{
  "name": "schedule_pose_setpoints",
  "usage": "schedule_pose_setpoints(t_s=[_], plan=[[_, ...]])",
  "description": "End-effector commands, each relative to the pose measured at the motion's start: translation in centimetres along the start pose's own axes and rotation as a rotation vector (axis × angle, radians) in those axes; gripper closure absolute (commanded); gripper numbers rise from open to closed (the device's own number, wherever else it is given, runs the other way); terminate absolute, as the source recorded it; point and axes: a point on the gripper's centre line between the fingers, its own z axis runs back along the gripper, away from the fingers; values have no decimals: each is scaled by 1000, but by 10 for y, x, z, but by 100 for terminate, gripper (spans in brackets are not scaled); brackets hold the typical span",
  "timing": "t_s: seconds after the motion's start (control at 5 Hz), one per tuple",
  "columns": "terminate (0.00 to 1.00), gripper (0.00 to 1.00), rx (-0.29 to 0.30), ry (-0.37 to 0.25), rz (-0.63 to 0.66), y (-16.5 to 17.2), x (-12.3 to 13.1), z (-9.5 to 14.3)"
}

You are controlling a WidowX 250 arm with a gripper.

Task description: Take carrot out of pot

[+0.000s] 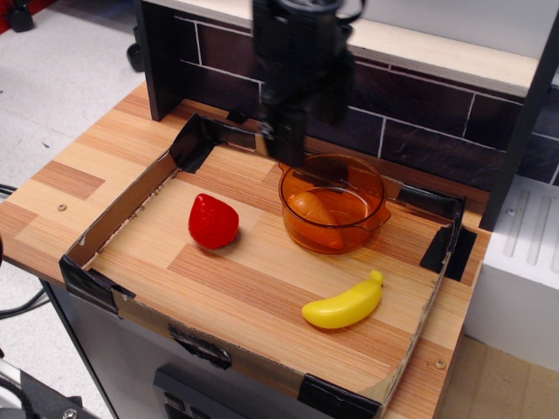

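The orange carrot point(316, 218) lies inside the transparent amber pot point(377, 196), which stands at the back of the tray, right of centre. My black gripper point(306, 140) is blurred by motion. It hangs above the pot's back-left rim and does not touch it. Its fingers point(286, 140) appear spread, with nothing between them. Its body hides part of the dark tiled wall behind.
A red strawberry point(213, 221) lies left of the pot. A yellow banana point(343, 305) lies in front of it. All sit in a low cardboard-walled tray point(113, 218) on the wooden table. A dark tiled back wall point(410, 131) with a shelf stands just behind.
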Motion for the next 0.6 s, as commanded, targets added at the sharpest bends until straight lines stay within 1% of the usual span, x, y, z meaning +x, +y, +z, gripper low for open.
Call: schedule_pose_setpoints(t_s=[0.0,0.2,0.4], plan=[[0,0,-30,-17,-7,-19,-6,-21],[0,0,-33,-41,-28,-23,-5,-34],[0,0,-30,-51,-33,-25,-5,-41]])
